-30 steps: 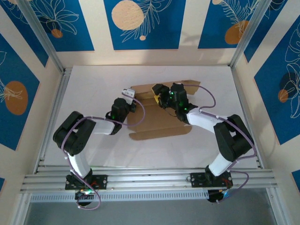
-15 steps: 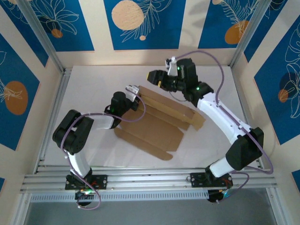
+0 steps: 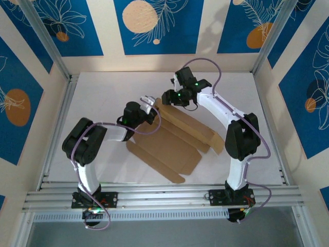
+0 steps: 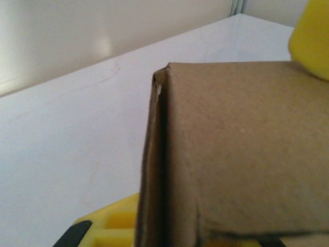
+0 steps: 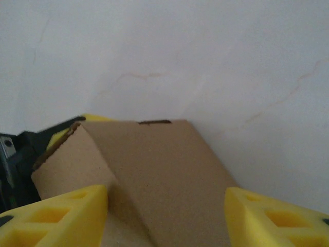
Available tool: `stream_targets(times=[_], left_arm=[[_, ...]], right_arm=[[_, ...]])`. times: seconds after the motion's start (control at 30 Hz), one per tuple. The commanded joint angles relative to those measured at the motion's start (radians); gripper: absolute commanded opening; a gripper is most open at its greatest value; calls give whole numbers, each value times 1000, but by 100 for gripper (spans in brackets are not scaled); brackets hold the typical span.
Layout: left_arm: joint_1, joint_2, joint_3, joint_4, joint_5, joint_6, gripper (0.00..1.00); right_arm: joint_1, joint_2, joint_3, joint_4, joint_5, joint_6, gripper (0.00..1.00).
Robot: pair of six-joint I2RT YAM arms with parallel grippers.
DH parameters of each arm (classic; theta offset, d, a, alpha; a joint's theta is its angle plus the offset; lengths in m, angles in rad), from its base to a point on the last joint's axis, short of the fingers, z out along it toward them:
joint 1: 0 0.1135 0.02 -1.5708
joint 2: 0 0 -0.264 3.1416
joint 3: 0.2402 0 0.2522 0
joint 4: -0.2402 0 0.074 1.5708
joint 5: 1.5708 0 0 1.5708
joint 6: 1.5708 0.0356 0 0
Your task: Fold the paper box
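The paper box (image 3: 175, 139) is a brown die-cut sheet lying diagonally on the white table, its long flaps spread toward the near right. My left gripper (image 3: 150, 105) is shut on its far-left corner. In the left wrist view the raised cardboard panel (image 4: 241, 154) stands close up, with one yellow finger (image 4: 105, 229) under it. My right gripper (image 3: 166, 97) hovers open just above the same end. In the right wrist view its yellow fingertips (image 5: 56, 213) stand wide apart over a folded panel (image 5: 159, 175), touching nothing.
The white table (image 3: 103, 92) is walled at the back and sides by panels and aluminium posts (image 3: 49, 43). An aluminium rail (image 3: 164, 195) runs along the near edge by the arm bases. Both grippers crowd the box's far-left end.
The box has swung from lying level to diagonal. My right arm lifted off the box's middle, went to the back, then came to the far-left end. My left gripper kept its hold.
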State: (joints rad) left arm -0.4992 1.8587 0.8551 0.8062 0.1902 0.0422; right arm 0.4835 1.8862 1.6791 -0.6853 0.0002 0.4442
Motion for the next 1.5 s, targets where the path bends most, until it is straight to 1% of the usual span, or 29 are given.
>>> stream_targets(times=[0.0,0.07,0.17,0.37,0.43,0.53,0.63,0.73,0.8,0.87,1.0,1.1,1.17,1.27,1.37,1.47], left_arm=[[8,20,0,73,26,-34,13],[7,19,-2,71,6,-36,17],[8,16,2,44,-30,-39,18],[7,15,-2,28,-29,-42,23],[7,6,-13,31,-35,-32,28],[7,-13,-25,10,-79,-17,36],[8,-23,-28,-30,-138,-22,37],[8,-21,-32,-33,-145,-23,37],[8,-15,-13,-58,-140,-27,36],[9,-10,19,-119,-137,-52,34],[7,-5,67,-241,-117,-119,20],[5,-16,52,-262,-155,-174,18],[-2,-18,45,-270,-184,-186,17],[-5,-7,73,-321,-213,-191,13],[-16,5,106,-371,-266,-197,7],[-26,11,116,-385,-306,-209,0]], right_arm=[[3,1,0,-14,-27,-51,61],[13,22,10,-27,-7,-64,60],[33,42,3,-37,25,-82,58],[45,45,-46,-14,37,-90,55],[49,42,-56,-14,51,-93,54],[49,36,-71,-8,54,-89,54],[48,33,-74,-4,45,-85,54],[47,32,-73,0,25,-79,53],[47,33,-73,6,6,-76,53],[45,32,-72,10,-9,-69,53],[40,29,-71,22,-43,-52,52],[44,30,-77,33,-64,-37,52],[47,31,-85,45,-88,-26,51],[51,27,-94,64,-135,-7,50],[50,21,-102,90,-211,19,50],[41,12,-104,118,-317,47,50]])
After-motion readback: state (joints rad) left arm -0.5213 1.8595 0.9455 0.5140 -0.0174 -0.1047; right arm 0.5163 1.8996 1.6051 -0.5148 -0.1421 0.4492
